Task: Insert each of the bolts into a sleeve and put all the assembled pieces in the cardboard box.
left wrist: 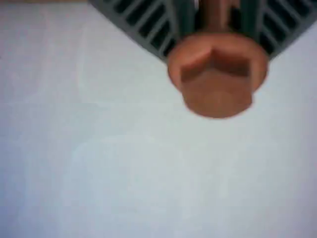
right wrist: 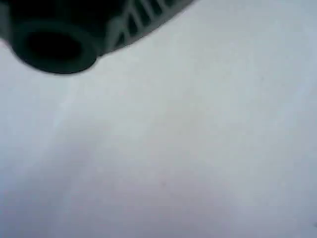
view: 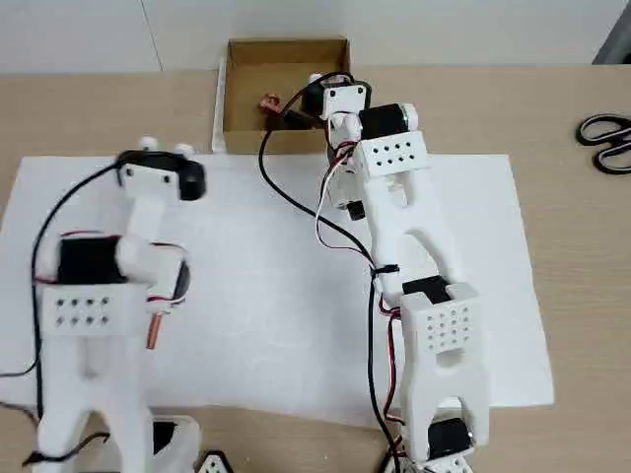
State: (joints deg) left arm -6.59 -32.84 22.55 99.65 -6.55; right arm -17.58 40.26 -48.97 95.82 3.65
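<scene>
Bolt (left wrist: 215, 74), coppery with a hexagonal head, hangs clamped in the left jaws above the white sheet (view: 266, 296). Right jaws, over the sheet short of the cardboard box (view: 286, 49), grip a black hollow sleeve (right wrist: 52, 47). Scissors (view: 606, 138) lie well apart on the wooden bench (view: 582, 246).

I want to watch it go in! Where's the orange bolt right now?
In the left wrist view the orange bolt is pinched in the left gripper, hanging over the white sheet on the left side of the table.
</scene>
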